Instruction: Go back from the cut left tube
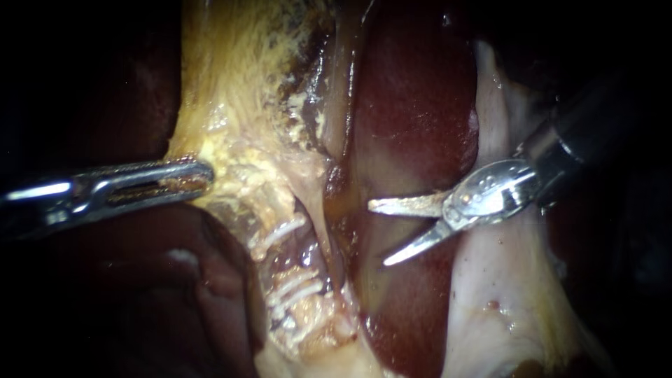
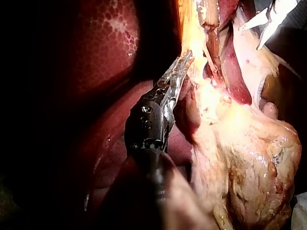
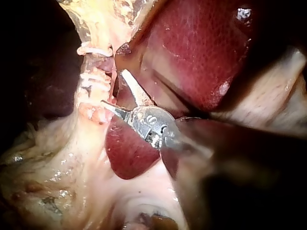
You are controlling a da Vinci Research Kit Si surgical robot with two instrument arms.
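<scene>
Gaping right instrument (image 1: 378, 234), left instrument (image 1: 206, 175) gripping tissue (image 1: 234, 143)

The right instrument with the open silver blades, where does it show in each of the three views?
Endoscope view: right of centre, the silver open-bladed right instrument lies over the dark red liver.
Left wrist view: far ahead of the left instrument, beyond the pale yellow fatty tissue it grips.
Right wrist view: near the middle, beside the white clips.
Shared landmark: the pale yellow fatty tissue.
</scene>
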